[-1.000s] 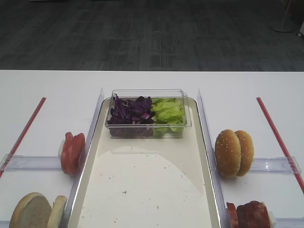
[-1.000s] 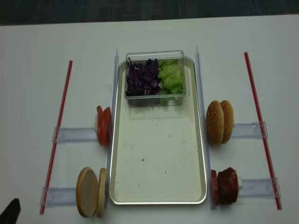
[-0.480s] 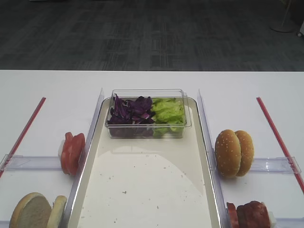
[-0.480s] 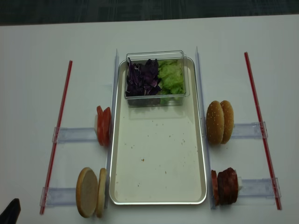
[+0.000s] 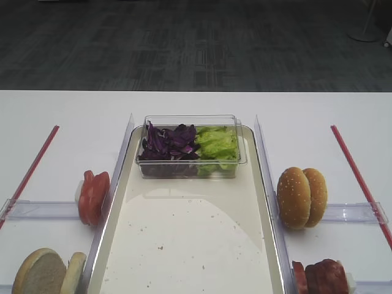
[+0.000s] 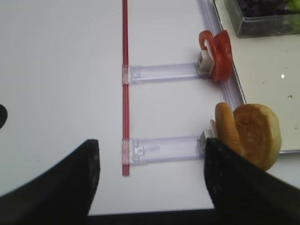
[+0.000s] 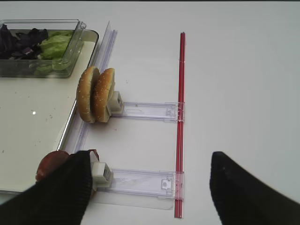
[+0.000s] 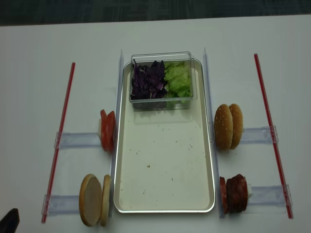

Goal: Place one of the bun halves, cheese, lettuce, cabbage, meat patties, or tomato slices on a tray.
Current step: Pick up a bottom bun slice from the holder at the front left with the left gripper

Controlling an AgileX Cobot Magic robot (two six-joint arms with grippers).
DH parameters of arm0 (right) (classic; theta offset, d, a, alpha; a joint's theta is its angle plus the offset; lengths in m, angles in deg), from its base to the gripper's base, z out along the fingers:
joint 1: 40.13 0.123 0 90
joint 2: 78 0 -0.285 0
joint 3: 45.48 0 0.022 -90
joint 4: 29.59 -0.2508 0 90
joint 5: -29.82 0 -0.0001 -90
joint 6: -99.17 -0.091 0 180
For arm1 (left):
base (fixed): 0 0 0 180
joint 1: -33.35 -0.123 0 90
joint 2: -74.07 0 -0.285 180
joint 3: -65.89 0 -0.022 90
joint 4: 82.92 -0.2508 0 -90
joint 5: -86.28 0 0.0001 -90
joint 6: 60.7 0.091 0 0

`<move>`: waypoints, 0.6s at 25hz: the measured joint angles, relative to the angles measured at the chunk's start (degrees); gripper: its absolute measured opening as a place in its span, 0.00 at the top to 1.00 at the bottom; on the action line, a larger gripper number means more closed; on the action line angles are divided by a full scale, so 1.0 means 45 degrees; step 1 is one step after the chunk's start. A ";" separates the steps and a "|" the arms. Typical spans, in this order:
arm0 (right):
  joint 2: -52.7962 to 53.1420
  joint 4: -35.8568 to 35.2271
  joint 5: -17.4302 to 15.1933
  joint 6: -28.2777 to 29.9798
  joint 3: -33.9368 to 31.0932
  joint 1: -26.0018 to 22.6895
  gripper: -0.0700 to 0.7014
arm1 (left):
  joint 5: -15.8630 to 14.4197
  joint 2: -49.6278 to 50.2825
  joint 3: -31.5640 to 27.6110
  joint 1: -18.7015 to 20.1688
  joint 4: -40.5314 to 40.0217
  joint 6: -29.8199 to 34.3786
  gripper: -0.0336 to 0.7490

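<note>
While parked over the table:
Left fingers: spread wide, empty.
Right fingers: spread wide, empty.
Writing: none legible.
Tray: holds the clear box of cabbage and lettuce.

The tray is lying wide open across its near and middle stretch, only crumbs sitting there. Blocking its far end is the clear box of cabbage and lettuce. Along the left edge, tomato slices and plain bun halves are standing upright on clear holders; seeded buns and meat patties are crowding the right edge. Beyond the red strips, bare table is lying open.
</note>
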 joint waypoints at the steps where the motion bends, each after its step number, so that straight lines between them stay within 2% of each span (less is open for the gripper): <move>1: 0.0000 0.0000 0.0000 0.0000 0.0000 0.0000 0.20 | -0.0139 0.0338 0.0098 0.0000 0.0000 -0.0025 0.40; 10: 0.0000 0.0000 0.0000 0.0000 0.0000 0.0000 0.20 | -0.0271 0.3072 0.1145 0.0000 0.0048 -0.0102 0.40; 15: 0.0000 0.0000 0.0000 0.0000 0.0000 0.0000 0.20 | -0.0271 0.4460 0.1288 0.0000 0.0068 -0.0311 0.40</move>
